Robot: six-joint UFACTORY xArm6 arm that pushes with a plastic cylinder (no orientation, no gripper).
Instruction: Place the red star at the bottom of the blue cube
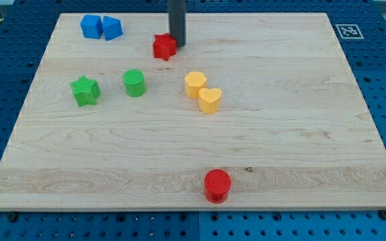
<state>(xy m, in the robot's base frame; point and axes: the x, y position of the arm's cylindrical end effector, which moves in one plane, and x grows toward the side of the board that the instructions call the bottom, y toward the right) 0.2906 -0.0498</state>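
**Red star nudge, tip's right on it**

My tip holds nothing, just a bare rod touching the red star's right side near the view's top. The blue cube sits well left. The star looks light, rigid and likely to spin, so I'd push through its middle. No readable writing, only a square marker top right.

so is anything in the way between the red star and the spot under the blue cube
Nothing visible is. My tip sits at the red star on its right side. The board between the star and the spot below the blue cube is bare; the green blocks lie lower down.
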